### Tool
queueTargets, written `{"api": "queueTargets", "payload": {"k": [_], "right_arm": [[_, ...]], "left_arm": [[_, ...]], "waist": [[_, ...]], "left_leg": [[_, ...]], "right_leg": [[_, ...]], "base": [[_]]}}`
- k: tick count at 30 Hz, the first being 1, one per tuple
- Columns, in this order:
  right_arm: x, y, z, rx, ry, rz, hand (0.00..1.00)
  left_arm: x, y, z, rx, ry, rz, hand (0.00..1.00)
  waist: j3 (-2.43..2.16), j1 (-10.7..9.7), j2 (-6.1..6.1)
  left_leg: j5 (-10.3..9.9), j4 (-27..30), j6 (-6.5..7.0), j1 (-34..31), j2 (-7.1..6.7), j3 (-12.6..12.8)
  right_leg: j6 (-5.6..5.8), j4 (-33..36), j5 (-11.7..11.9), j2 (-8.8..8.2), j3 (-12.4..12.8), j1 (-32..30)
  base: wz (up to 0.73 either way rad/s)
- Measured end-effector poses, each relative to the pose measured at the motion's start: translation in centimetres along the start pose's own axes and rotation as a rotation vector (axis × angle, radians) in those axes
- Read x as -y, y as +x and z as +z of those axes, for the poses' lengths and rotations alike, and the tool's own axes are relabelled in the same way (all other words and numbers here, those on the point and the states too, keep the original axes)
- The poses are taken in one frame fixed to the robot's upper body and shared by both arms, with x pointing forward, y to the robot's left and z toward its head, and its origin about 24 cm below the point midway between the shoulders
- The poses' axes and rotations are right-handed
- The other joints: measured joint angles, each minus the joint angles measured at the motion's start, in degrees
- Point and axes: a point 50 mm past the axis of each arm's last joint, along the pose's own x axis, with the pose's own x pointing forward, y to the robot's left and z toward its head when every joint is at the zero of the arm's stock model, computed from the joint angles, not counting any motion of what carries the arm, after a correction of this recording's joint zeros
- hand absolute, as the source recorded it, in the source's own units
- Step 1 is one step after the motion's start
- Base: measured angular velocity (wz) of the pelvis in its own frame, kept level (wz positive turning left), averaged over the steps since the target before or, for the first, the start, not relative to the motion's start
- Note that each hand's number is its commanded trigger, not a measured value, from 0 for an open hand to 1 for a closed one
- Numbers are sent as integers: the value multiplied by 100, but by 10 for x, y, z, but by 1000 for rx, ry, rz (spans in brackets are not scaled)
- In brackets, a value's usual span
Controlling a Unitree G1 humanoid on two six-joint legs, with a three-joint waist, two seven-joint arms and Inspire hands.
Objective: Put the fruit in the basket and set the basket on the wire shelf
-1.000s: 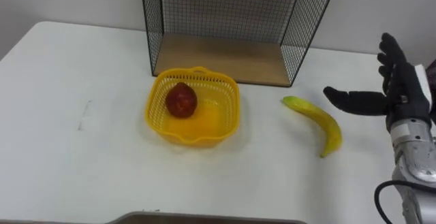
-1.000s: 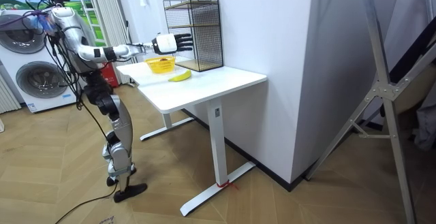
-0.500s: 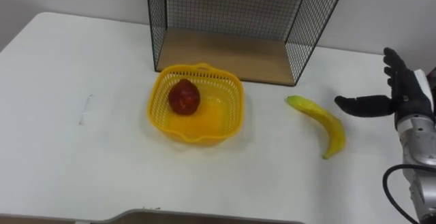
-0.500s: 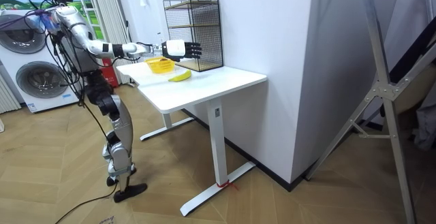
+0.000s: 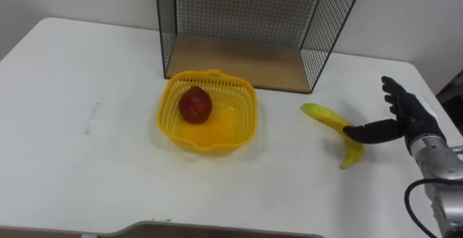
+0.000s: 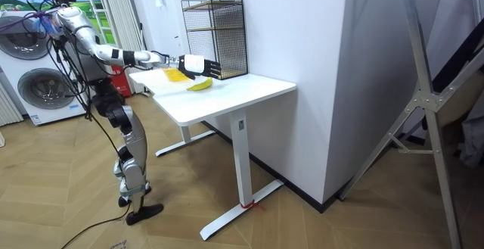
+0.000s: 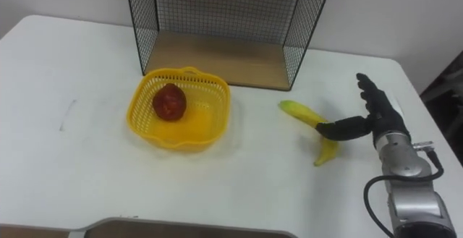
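Nearest the robot, on the right side of the white table, its right hand was held out low over the tabletop, fingers straight and spread apart, gripping nothing. The dark thumb reached leftward and crossed in front of the banana around its bend, so that the fruit's lower end stuck out beneath the thumb and its greenish tip pointed away toward the basket; whether the thumb actually touched the peel could not be told. The banana lay flat on the table, well apart from the yellow basket, which sat to the left of it near the table's middle. A red apple rested inside the basket, toward its left wall. Just behind the basket, at the table's far edge against the wall, stood the wire shelf, its wooden bottom board bare. In the room view the robot stood at the table's long side, right arm stretched forward over the tabletop.
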Motion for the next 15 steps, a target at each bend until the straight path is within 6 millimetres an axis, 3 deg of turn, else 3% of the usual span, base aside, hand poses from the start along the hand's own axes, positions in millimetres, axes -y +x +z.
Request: {"api": "queueTargets", "payload": {"k": [15], "right_arm": [[-7, 3, 3, -2, -20, 70, 0]], "left_arm": [[1, 0, -3, -7, 0, -4, 0]], "waist": [[15, 33, 25]], "left_leg": [[0, -24, 0, 12, -4, -27]], "right_leg": [[0, -13, 0, -7, -63, 23]], "base": [[0]]}}
